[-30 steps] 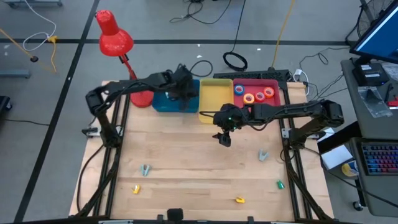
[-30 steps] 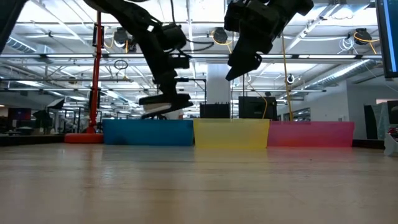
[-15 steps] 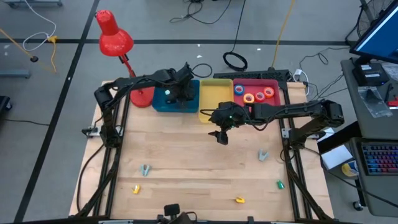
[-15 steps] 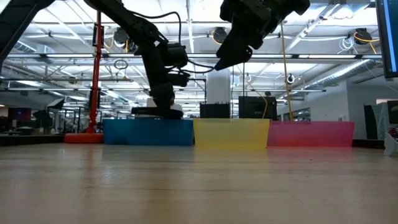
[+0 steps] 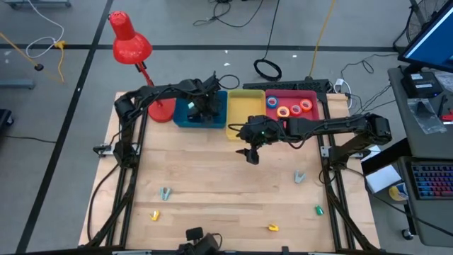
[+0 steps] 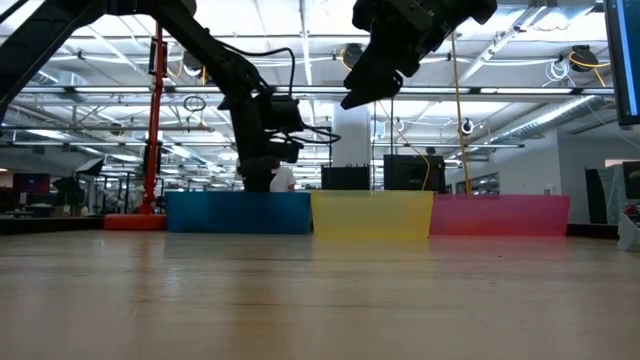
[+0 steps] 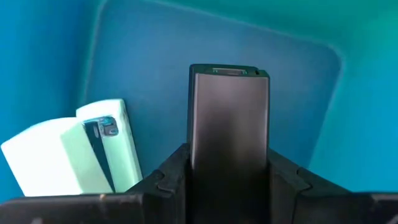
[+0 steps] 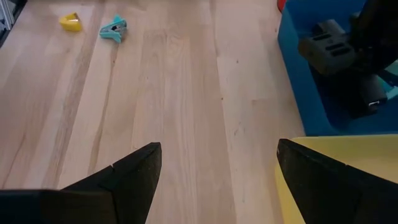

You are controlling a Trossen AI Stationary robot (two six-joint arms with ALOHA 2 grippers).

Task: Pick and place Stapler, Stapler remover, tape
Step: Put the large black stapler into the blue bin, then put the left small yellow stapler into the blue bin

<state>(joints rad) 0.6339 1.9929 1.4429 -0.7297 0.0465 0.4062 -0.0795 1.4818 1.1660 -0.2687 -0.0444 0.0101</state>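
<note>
Blue bin (image 5: 185,117) holds two staplers (image 7: 229,118) (one black, one white).

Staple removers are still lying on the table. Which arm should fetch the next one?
Right, probably. The right pincer hangs open over bare table, nearer the grey remover. The left pincer is down in the blue bin, shut on a dark stapler.

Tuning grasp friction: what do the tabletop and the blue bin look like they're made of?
Tabletop: pale wood planks, visible grain and seams, slight sheen. Blue bin: likely moulded plastic, with smooth walls, rounded inner corners and a soft sheen in the left wrist view.
</note>
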